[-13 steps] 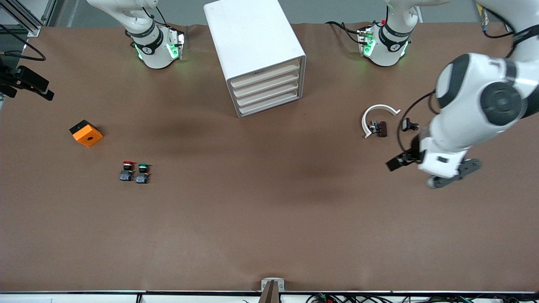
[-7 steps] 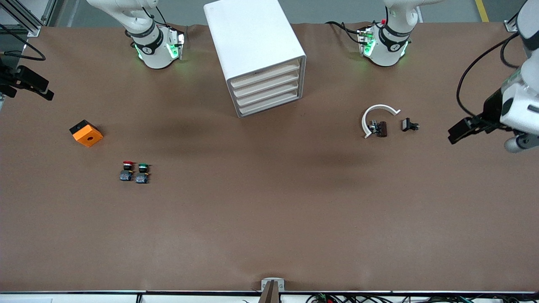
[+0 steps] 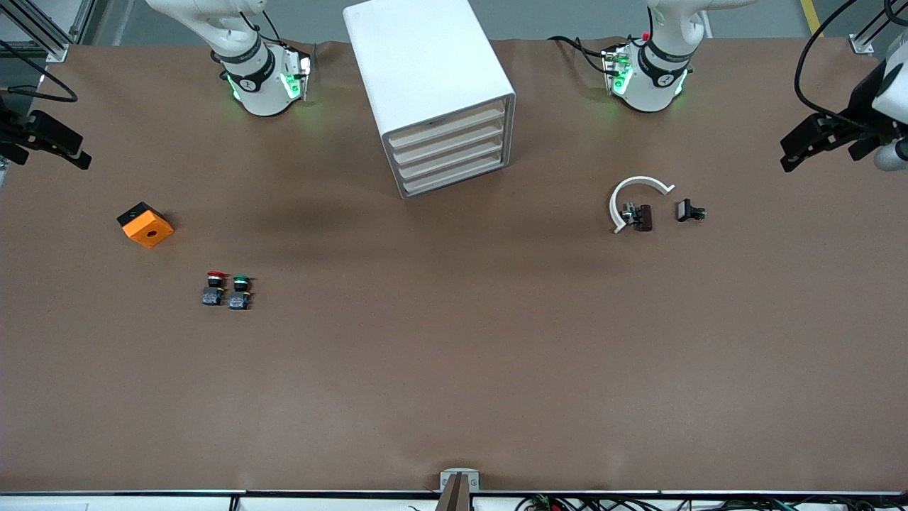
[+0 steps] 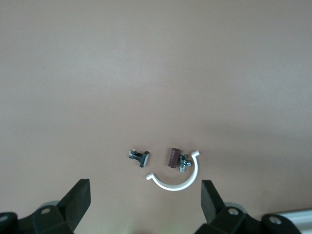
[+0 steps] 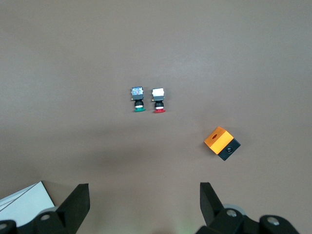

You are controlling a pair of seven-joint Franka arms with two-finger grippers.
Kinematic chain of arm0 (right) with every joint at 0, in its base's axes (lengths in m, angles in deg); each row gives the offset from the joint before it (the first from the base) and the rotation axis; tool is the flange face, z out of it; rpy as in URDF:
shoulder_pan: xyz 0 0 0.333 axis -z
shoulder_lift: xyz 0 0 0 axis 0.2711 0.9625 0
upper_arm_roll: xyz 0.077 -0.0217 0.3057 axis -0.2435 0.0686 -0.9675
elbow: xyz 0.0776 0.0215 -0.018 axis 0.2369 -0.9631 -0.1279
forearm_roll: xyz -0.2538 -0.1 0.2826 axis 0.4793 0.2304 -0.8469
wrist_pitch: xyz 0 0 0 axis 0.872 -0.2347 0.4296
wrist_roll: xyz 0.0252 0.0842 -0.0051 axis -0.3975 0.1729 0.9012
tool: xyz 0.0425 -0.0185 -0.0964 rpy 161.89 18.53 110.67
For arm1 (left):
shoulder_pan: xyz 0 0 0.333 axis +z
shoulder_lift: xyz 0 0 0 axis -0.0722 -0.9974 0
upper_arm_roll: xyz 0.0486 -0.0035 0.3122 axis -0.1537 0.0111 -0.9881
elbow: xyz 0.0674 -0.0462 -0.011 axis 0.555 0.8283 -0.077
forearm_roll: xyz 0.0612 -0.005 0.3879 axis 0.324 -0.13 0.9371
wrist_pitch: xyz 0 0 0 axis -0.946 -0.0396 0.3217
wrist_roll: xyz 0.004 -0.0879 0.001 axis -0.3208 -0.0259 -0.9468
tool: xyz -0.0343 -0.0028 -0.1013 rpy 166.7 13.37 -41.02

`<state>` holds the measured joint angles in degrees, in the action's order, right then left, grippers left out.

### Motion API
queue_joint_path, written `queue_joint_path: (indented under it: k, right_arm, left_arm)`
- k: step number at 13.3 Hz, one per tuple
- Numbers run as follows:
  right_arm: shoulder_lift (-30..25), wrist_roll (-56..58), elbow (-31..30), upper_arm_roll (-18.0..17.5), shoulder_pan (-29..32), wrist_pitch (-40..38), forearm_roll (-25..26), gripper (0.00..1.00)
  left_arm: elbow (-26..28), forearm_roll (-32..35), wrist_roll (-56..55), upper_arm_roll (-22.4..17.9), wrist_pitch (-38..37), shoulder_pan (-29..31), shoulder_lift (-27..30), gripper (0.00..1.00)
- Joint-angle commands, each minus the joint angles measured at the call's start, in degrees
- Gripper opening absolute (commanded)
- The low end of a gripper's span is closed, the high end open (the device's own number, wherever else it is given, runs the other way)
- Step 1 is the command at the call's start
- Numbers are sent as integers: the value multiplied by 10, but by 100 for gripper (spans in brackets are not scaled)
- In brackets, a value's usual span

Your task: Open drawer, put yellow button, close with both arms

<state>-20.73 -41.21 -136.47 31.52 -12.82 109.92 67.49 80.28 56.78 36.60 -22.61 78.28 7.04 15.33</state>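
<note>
Well apart: drawer [image 3: 447, 122], left jaws [image 3: 805, 147]

A: Front view bright, even overhead light. Soft broad shadows on the table [image 3: 454, 369], darkest beside the cabinet [image 3: 425, 78].

B: My wrist views are dimmer, slightly hazy; small parts are soft. No glare here.

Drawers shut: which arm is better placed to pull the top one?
Left, probably: the cabinet front angles toward its end. The left gripper and right gripper hang over table ends, jaws open.
</note>
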Motion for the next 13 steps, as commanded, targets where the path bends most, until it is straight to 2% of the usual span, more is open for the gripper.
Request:
queue_joint_path:
  k: [1,5,7,13]
  right_arm:
    - [0,4,8,-2,-1,-7,10,100]
    - [0,0,10,-2,0,-7,10,100]
    - [4,0,11,-2,0,-6,9,100]
    - [4,-1,11,-2,0,-5,8,100]
  left_arm:
    - [29,-16,13,-7,-3,-6,25,100]
    - [39,-19,15,5,-8,-10,43,100]
    - [38,-21,51,4,-6,-13,39,100]
    - [32,-21,54,5,-3,-11,28,100]
